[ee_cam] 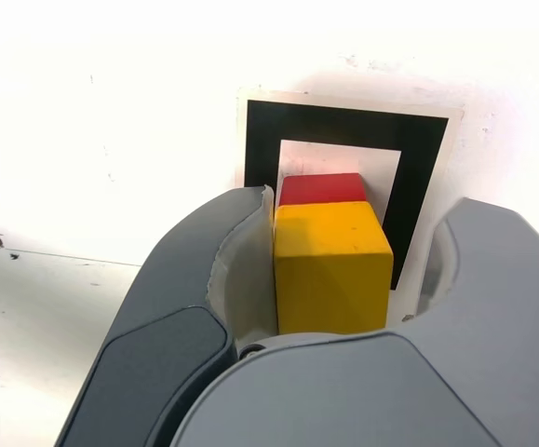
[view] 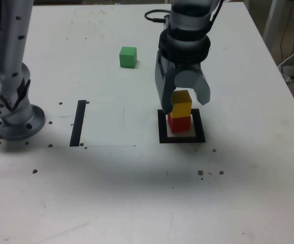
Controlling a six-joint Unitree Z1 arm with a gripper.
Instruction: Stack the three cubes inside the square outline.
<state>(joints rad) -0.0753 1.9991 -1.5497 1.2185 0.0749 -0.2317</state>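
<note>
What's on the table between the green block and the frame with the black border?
In the exterior view, nothing but bare white tabletop shows between the green block and the black-bordered square.

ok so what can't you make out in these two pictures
- Underside of the yellow cube: the wrist view looks from above, so how fully it sits on the red cube is hidden.
- Near side of the square outline: covered by the tool in the wrist view.
- Green cube: outside the wrist view.
- Upper arm: cut off by the exterior view's top edge.
</note>
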